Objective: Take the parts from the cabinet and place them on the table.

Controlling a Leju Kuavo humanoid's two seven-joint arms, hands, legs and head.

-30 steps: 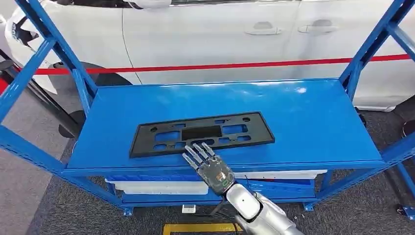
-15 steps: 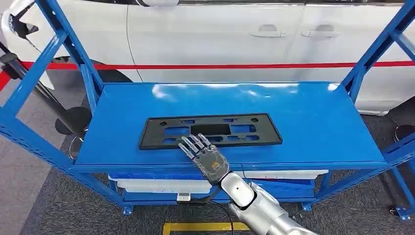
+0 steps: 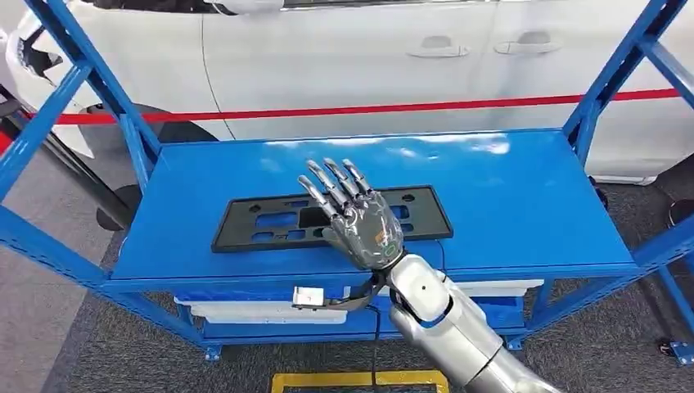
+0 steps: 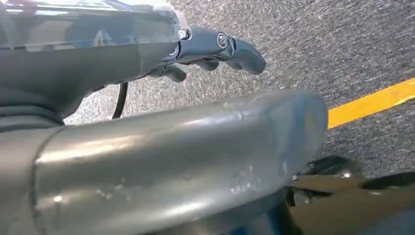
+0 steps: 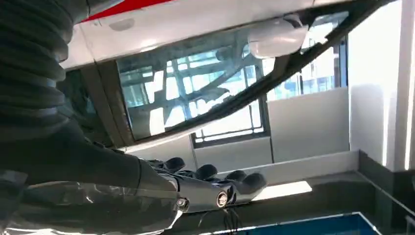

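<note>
In the head view the task looks barely begun: the black plastic part [image 3: 327, 218], a long flat rectangular frame pierced with cut-out windows and small round holes, lies flat on the top shelf [image 3: 507, 205] of the blue steel cabinet [image 3: 606, 98], toward the shelf's front edge and left of its middle, and nothing has been lifted. No table can be seen here, so the carrying and the placing are all left to do. The right hand [image 3: 353, 214], silver-backed with dark fingers, hovers over the middle of the part with its fingers spread and raised, released and holding nothing; whether it touches the part I cannot tell. The shelf is glossy painted metal that throws back bright glare; behind it a white car [image 3: 352, 57] stands with a red tape line across it, and white trays [image 3: 262, 313] sit on a lower shelf. In the left wrist view the left hand [image 4: 205, 49] hangs over speckled grey carpet [image 4: 318, 44] with a yellow stripe [image 4: 372, 102], its dark fingers extended and open, holding nothing. In the right wrist view the right hand's smooth dark fingers [image 5: 230, 183] stretch out side by side, empty, above a sliver of blue shelf, with the car's window glass beyond.
</note>
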